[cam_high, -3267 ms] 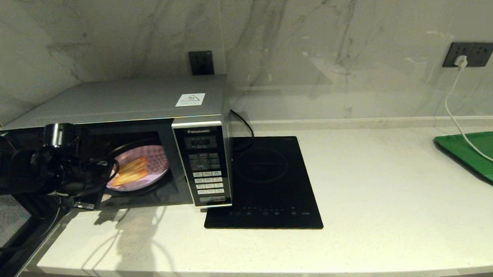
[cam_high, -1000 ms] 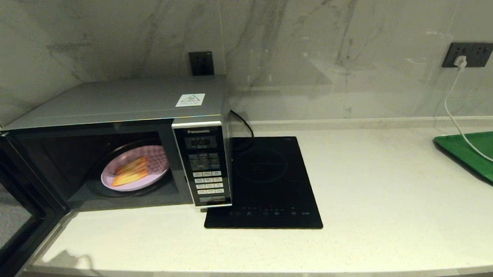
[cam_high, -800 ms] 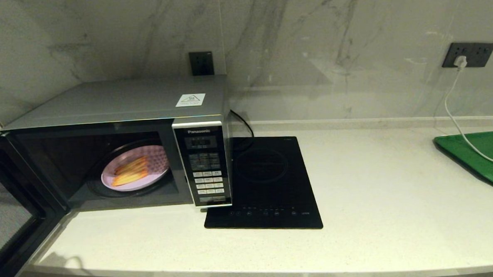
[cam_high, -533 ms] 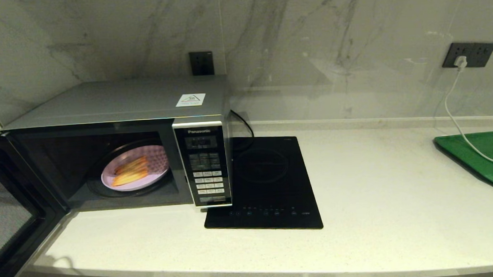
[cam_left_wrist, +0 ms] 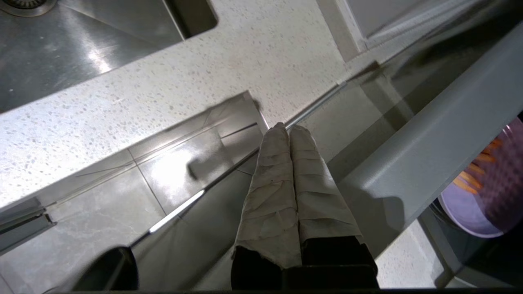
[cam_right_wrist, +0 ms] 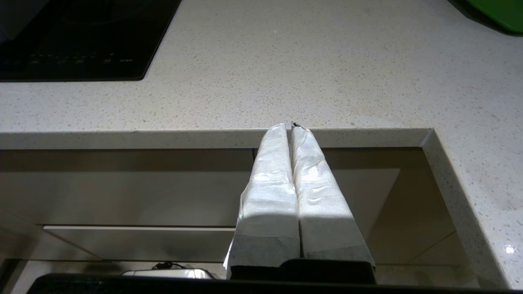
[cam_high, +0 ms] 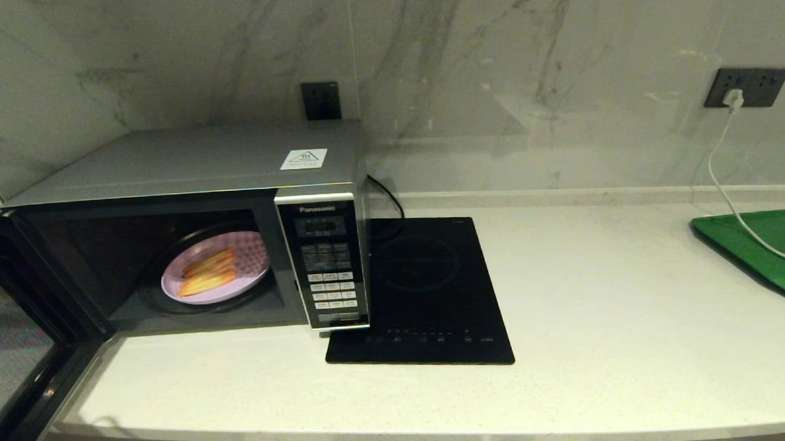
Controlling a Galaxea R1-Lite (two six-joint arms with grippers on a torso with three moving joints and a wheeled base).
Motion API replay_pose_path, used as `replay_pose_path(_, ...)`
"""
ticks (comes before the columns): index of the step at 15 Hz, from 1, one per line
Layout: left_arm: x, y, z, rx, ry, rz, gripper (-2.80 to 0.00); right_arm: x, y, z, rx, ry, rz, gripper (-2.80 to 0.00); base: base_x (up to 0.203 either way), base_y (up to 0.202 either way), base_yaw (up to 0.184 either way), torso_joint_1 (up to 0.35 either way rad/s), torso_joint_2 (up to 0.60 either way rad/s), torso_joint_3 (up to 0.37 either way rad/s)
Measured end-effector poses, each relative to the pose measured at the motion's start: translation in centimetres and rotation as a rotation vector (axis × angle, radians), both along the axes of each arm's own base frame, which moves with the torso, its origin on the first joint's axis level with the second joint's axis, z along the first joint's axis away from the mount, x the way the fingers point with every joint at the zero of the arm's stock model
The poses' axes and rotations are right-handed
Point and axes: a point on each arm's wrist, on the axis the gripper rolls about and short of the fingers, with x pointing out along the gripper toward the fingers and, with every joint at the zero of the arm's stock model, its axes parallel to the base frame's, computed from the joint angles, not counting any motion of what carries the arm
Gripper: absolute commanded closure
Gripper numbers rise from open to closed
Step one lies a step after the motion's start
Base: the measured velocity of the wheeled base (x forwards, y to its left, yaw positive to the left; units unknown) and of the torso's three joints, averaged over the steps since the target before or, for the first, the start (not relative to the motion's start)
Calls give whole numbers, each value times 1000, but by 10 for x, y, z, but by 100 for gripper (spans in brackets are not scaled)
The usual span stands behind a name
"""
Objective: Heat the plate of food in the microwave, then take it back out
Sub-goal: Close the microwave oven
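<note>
One microwave (cam_high: 186, 209), one plate of food (cam_high: 215, 276), one induction hob (cam_high: 422, 292), one green tray (cam_high: 771, 250), two wall sockets (cam_high: 746, 86).

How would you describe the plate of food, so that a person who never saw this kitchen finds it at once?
Find the large silver-grey microwave at the left end of the white counter; its door hangs open. Inside sits the round lilac-purple plastic plate with orange fry-like sticks. It is the only round, pale thing there, unlike the green rectangular tray far right.

lilac plate of food (cam_high: 215, 276) with orange sticks inside the silver-grey microwave (cam_high: 187, 226), door wide open
</note>
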Motion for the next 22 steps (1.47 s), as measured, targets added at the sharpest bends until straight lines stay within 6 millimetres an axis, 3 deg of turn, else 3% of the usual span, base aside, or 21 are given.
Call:
replay_pose_path(4, -4, -23, -3, -16, -10, -64, 0, 0, 0, 0, 0, 0, 0, 0, 0, 0, 0, 0, 0, 0)
replay_pose_path(14, -14, -115, -21, -94, -24, -331, 0, 0, 0, 0, 0, 0, 0, 0, 0, 0, 0, 0, 0, 0)
replay_pose_path(22, -18, -171, -34, -113, -53, -534, 0, 0, 0, 0, 0, 0, 0, 0, 0, 0, 0, 0, 0, 0)
